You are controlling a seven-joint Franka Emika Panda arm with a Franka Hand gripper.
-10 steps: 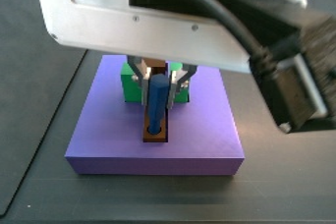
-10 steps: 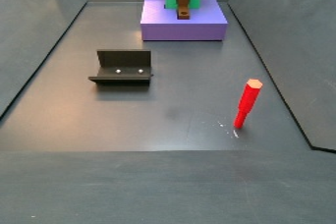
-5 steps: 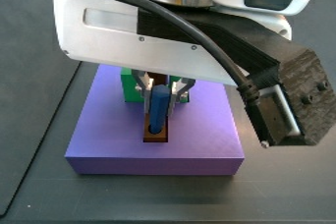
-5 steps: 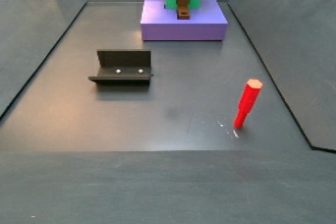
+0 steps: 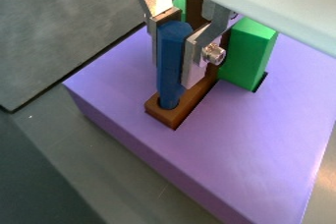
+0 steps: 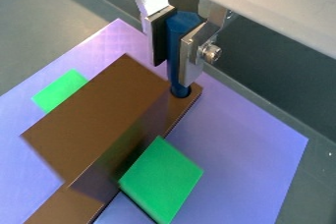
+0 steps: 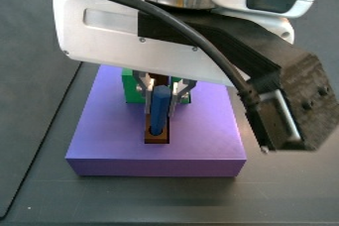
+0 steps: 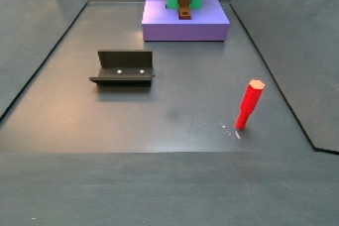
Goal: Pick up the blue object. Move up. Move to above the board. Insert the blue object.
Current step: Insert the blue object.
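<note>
The blue object (image 5: 172, 66) stands upright with its lower end in the round hole of the brown board (image 5: 184, 112). The board lies on a purple platform (image 5: 250, 149) and runs between two green blocks (image 5: 246, 53). My gripper (image 5: 176, 57) is shut on the blue object, one silver finger on each side. The same hold shows in a wrist view, with the gripper (image 6: 175, 55) on the peg (image 6: 183, 51) at the end of the board (image 6: 116, 120). In a side view the gripper (image 7: 161, 97) holds the peg (image 7: 159, 116) over the board's end (image 7: 158, 139).
The purple platform (image 8: 185, 27) stands at the far end of the grey floor. The fixture (image 8: 123, 68) stands at the middle left. A red stick (image 8: 248, 105) stands upright at the right. Dark walls rise along both sides.
The gripper has come down with the blue object, so less of the peg shows above the board. Since half a second ago almost nothing has moved.
</note>
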